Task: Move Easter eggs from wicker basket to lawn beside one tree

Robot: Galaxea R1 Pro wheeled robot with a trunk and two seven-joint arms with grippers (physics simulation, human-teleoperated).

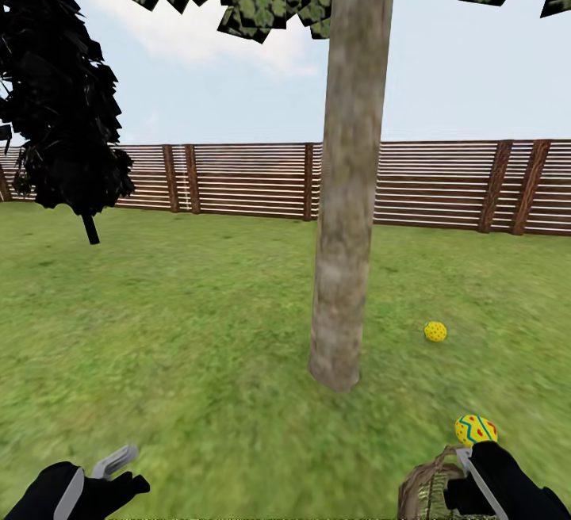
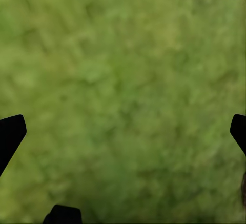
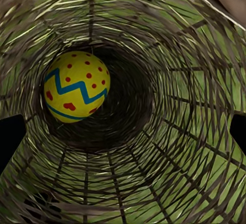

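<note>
Your right gripper [image 3: 123,129] hangs spread wide over the brown open-weave wicker basket [image 3: 179,147], one yellow blue-zigzag egg [image 3: 76,86] inside. Your left gripper [image 2: 123,131] gapes, empty, over green lawn [image 2: 123,55]. Another spotted yellow egg [image 1: 434,331] lies near the grey-brown trunk [image 1: 346,187].

The garden was viewed from head height, facing forward towards the tree [image 1: 349,187] and fence [image 1: 444,187]. The lawn [image 2: 123,80] was looked straight down upon, closely, from the left wrist. The wicker basket [image 3: 169,147], also seen in the head view's lower corner, was peered into from the right wrist.
</note>
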